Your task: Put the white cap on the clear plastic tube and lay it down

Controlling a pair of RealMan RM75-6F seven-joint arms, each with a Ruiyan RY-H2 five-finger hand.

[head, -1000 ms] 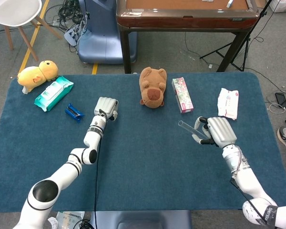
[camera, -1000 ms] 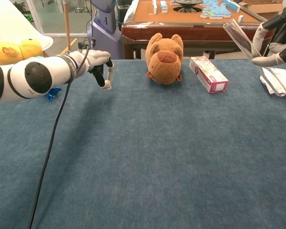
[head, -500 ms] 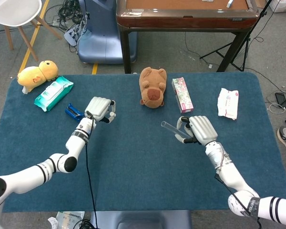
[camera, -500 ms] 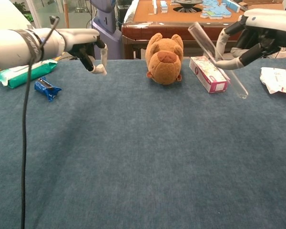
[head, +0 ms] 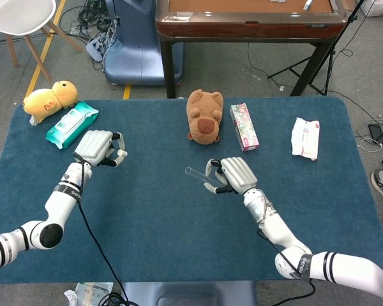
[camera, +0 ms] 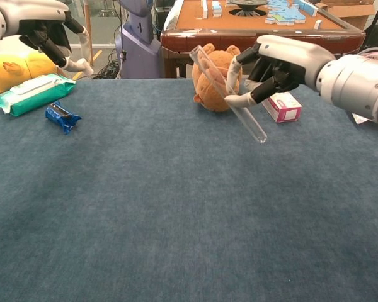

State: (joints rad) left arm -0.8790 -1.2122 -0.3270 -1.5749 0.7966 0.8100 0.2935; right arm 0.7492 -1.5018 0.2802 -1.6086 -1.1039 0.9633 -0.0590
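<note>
My right hand holds the clear plastic tube above the middle of the table. In the chest view the tube slants from upper left down to lower right in front of the brown plush, gripped by the right hand near its middle. My left hand is raised over the table's left side, fingers curled in. A small white piece, seemingly the white cap, sits pinched at its fingertips. In the chest view the left hand is high at the top left. The hands are far apart.
A brown plush and a pink box lie at the back centre, and a white wipes pack lies at the back right. A green wipes pack, a yellow plush and a blue wrapper are at the left.
The right hand has carried the tube leftward from the right side to the table's middle. The left hand has lifted and moved left, away from the centre.
</note>
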